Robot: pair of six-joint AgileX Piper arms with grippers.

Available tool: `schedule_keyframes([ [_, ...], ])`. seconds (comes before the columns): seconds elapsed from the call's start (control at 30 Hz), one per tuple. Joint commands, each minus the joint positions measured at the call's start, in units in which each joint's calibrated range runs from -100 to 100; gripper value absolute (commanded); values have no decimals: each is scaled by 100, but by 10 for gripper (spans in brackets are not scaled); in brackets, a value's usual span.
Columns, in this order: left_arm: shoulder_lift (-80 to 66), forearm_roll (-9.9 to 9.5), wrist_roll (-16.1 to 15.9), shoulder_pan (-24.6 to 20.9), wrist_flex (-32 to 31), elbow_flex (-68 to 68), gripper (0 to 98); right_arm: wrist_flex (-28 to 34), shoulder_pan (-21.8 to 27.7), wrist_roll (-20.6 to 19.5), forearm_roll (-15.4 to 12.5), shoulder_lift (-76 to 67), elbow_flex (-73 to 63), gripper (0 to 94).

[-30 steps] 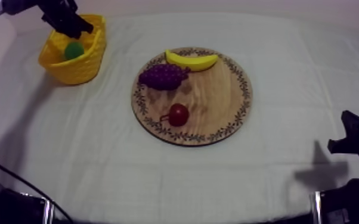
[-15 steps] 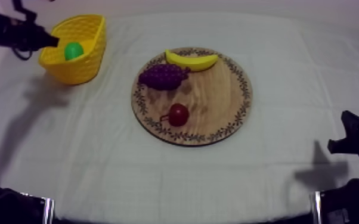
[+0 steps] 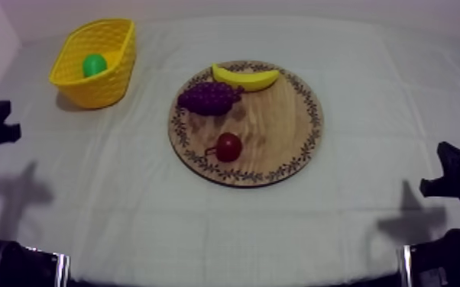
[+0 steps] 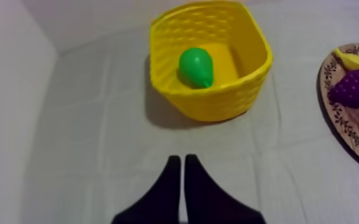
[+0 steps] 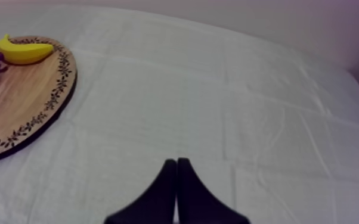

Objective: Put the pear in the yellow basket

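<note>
At the near right of the table the right gripper [image 5: 176, 162] hangs over the bare cloth [image 3: 141, 221], its two black fingers pressed together on nothing. The left gripper [image 4: 182, 159], at the left side, also has its fingers together in a narrow wedge, empty. In the middle lies the round wooden board [image 3: 279, 130], with the small red fruit [image 3: 228, 146] on its near part. The bunch of grapes [image 3: 210, 98] sits farther back at its left, and the banana [image 3: 245, 77] lies just beyond along the far rim. At the far left, well apart from the board, stands the yellow basket [image 3: 115, 82], and the pear [image 3: 93, 65] lies inside it.
</note>
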Motion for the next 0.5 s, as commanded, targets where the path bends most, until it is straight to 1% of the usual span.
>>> schedule_keyframes([
  [0.0, -1781, 94, 5, -44, -5, 666, 0, 1, 0, 1, -1, 1, 3, 3],
  [0.17, -3025, 377, 20, -166, 34, 1482, 0, 1, 0, 0, -1, 1, 3, 3],
  [0.23, -3320, 495, -3, -217, 38, 1770, 0, 1, 0, 1, -1, 1, 3, 3],
  [0.3, -3465, 560, -22, -240, 33, 2016, 0, 1, 0, 0, -1, 1, 3, 3],
  [0.33, -3506, 570, -21, -241, 30, 2139, 0, 1, 0, -1, -1, 1, 3, 3],
  [0.47, -3580, 311, 235, -176, 181, 2369, 0, 1, 0, 0, -1, 1, 3, 3],
])
